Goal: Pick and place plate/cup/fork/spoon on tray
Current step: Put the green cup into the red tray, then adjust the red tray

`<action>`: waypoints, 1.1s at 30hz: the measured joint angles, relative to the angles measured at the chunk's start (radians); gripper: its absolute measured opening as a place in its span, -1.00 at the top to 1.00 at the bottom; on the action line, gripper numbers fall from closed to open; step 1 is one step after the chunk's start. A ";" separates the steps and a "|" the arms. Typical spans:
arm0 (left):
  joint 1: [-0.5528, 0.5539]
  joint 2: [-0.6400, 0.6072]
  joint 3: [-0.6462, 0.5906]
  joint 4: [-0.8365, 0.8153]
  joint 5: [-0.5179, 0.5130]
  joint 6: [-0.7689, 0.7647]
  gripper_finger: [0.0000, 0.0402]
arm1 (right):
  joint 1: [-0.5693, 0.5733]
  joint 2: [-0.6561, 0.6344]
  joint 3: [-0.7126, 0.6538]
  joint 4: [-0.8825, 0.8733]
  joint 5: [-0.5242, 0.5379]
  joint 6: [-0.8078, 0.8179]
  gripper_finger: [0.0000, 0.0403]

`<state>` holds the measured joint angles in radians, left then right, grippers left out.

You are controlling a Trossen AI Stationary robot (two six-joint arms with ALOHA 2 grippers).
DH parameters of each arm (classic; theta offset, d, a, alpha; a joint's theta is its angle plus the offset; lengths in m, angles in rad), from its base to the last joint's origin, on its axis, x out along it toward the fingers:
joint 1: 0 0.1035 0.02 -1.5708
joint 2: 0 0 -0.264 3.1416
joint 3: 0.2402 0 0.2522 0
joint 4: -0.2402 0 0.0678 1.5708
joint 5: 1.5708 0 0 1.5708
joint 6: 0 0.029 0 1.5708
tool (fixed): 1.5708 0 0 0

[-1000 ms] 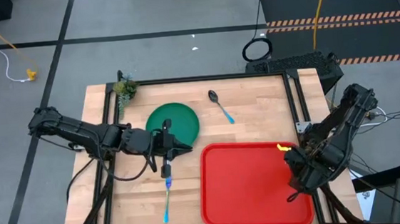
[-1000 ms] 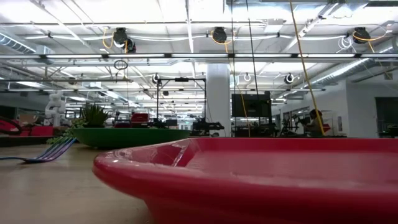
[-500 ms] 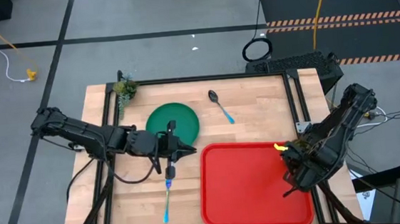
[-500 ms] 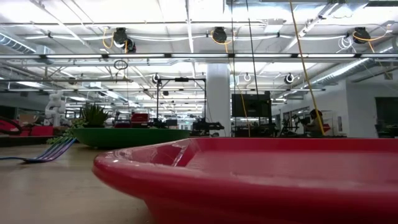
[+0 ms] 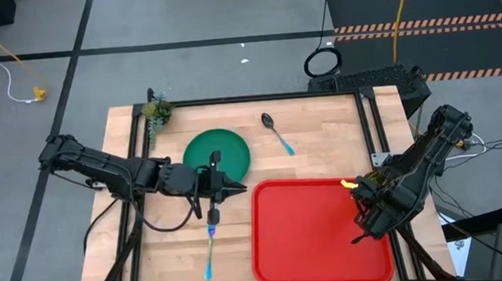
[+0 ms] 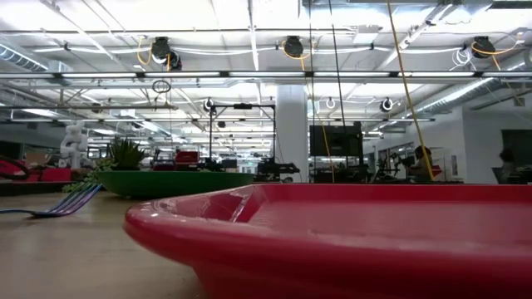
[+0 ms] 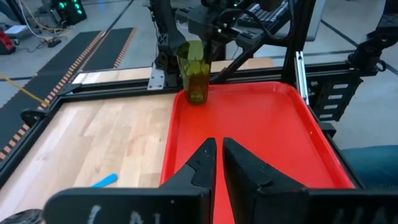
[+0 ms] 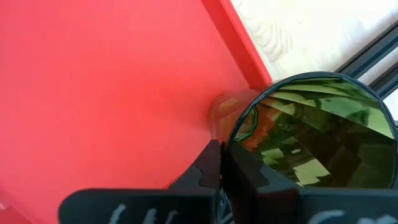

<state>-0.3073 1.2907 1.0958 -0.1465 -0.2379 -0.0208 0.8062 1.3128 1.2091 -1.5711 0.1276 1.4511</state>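
Left gripper (image 5: pixel 234 189) is pinched closed on nothing, hovering just left of my landmark, the tray (image 5: pixel 314 252); the fork (image 5: pixel 210 244) lies under it, the plate (image 5: pixel 217 155) and spoon (image 5: pixel 276 132) beyond the tray's far edge. Right gripper (image 5: pixel 364 210) clamps the rim of the cup (image 7: pixel 194 71), standing upright at the tray's far right corner.

olive-green cup (image 8: pixel 311 134) between right gripper (image 8: pixel 222 163) fingers, above red tray (image 8: pixel 106 87)
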 joint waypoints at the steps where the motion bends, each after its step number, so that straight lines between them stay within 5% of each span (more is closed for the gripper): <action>1: 0.000 0.000 0.000 0.003 0.000 0.000 0.84 | 0.000 0.000 0.000 0.000 0.000 0.000 0.98; 13: 0.000 0.000 0.000 0.024 0.000 0.000 0.84 | 0.000 0.000 0.001 0.016 0.002 0.002 0.93; 33: 0.000 0.001 0.000 0.029 0.000 -0.005 0.84 | 0.000 0.000 0.002 0.033 0.010 0.002 0.51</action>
<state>-0.3073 1.2917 1.0954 -0.1180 -0.2375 -0.0256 0.8066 1.3128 1.2106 -1.5379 0.1378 1.4529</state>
